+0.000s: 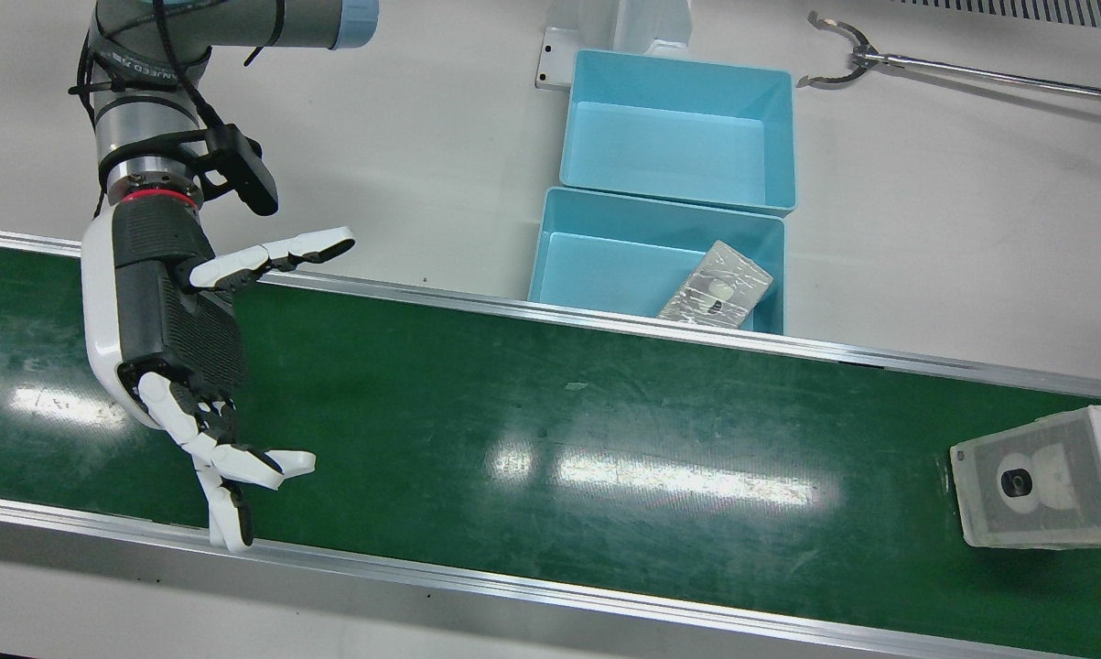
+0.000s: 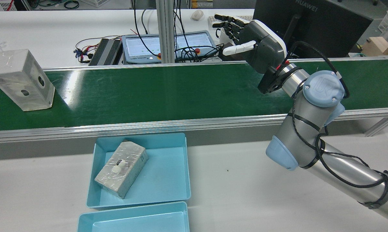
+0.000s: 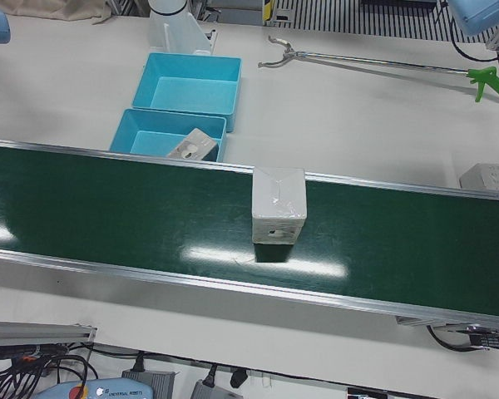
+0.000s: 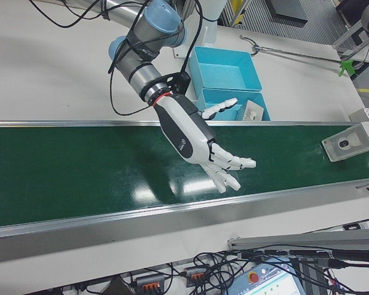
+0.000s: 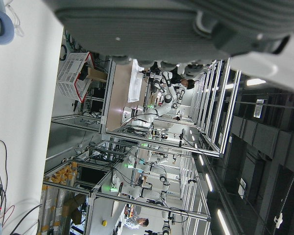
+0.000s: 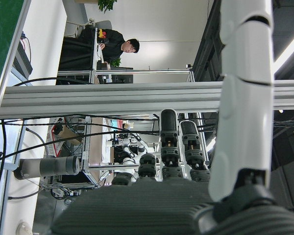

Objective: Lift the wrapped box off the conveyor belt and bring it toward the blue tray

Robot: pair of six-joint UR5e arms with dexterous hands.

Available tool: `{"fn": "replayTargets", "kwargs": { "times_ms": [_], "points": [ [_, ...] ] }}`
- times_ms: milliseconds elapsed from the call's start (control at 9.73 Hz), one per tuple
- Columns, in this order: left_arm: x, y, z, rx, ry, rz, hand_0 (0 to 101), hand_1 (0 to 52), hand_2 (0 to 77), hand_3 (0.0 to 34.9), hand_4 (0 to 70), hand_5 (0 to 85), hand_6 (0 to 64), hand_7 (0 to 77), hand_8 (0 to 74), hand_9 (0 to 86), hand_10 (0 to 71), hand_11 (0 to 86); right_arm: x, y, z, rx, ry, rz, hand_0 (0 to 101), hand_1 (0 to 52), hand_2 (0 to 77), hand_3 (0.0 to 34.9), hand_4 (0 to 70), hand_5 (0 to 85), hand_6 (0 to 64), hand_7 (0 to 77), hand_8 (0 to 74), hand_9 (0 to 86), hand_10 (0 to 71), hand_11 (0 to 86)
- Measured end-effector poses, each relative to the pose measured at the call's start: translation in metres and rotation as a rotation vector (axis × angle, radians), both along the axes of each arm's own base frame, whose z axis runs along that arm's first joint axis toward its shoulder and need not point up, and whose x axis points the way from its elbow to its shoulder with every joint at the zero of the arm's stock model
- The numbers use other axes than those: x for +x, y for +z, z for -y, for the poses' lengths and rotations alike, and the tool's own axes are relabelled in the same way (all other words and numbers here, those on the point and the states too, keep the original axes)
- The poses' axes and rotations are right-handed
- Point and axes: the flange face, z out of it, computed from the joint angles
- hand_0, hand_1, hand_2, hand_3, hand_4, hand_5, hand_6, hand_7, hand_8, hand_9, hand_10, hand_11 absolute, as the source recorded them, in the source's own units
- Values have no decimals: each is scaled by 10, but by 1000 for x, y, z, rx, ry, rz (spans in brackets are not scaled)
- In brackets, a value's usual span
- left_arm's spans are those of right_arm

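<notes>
In the front view, the right hand [image 1: 179, 366] is hovering over the left end of the dark green conveyor belt [image 1: 532, 412], fingers spread apart and holding nothing. Further right, two shallow light-blue plastic trays are sitting on the white table just beyond the belt rail; the nearer blue tray [image 1: 559, 275] is already holding one grey film-wrapped box [image 1: 717, 297]. At the far right, the task's white film-wrapped box with a dark round mark [image 1: 1040, 480] is standing on the belt, well apart from the hand. A long metal reacher tool [image 1: 953, 73] is lying on the table beyond the trays.

The left hand is appearing only as a blurred edge in its own camera, but it is open and raised well above the table.

Risk, as a judgement: the smooth film wrap is likely to be slippery, so a grasp closing off-centre could tip or drop the box.

Legible writing: "HUAWEI" on the black monitor [image 2: 310, 22]; "UR" on the arm's blue joint cap [image 2: 323, 87].
</notes>
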Motion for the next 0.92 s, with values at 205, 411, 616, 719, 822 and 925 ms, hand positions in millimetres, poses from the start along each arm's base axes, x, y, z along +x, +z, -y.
{"fn": "replayTargets", "kwargs": {
  "times_ms": [205, 411, 616, 719, 822, 925],
  "points": [
    [0, 0, 0, 0, 0, 0, 0, 0, 11, 0, 0, 11, 5, 5, 5, 5, 5, 5, 3, -2, 1, 4, 4, 1, 483, 131, 76, 0, 191, 153, 131, 289, 60, 87, 5, 22],
    [0, 0, 0, 0, 0, 0, 0, 0, 11, 0, 0, 11, 5, 5, 5, 5, 5, 5, 2, -1, 1, 3, 1, -2, 483, 131, 76, 0, 191, 153, 147, 300, 60, 93, 5, 27],
    [0, 0, 0, 0, 0, 0, 0, 0, 11, 0, 0, 11, 5, 5, 5, 5, 5, 5, -2, 5, 3, -8, -2, -10, 483, 131, 76, 0, 180, 153, 147, 300, 65, 93, 0, 33],
    [0, 0, 0, 0, 0, 0, 0, 0, 11, 0, 0, 11, 5, 5, 5, 5, 5, 5, -4, 9, 4, -16, -3, -15, 483, 131, 76, 0, 180, 153, 131, 284, 55, 82, 11, 38],
    [0, 0, 0, 0, 0, 0, 0, 0, 11, 0, 0, 11, 5, 5, 5, 5, 5, 5, -5, 12, 4, -21, -6, -19, 482, 131, 60, 0, 180, 153, 136, 273, 55, 76, 11, 38],
    [0, 0, 0, 0, 0, 0, 0, 0, 5, 0, 0, 11, 5, 5, 5, 5, 5, 5, -8, 15, 4, -26, -9, -22, 482, 131, 60, 0, 180, 153, 136, 273, 55, 76, 11, 38]
  ]
}}
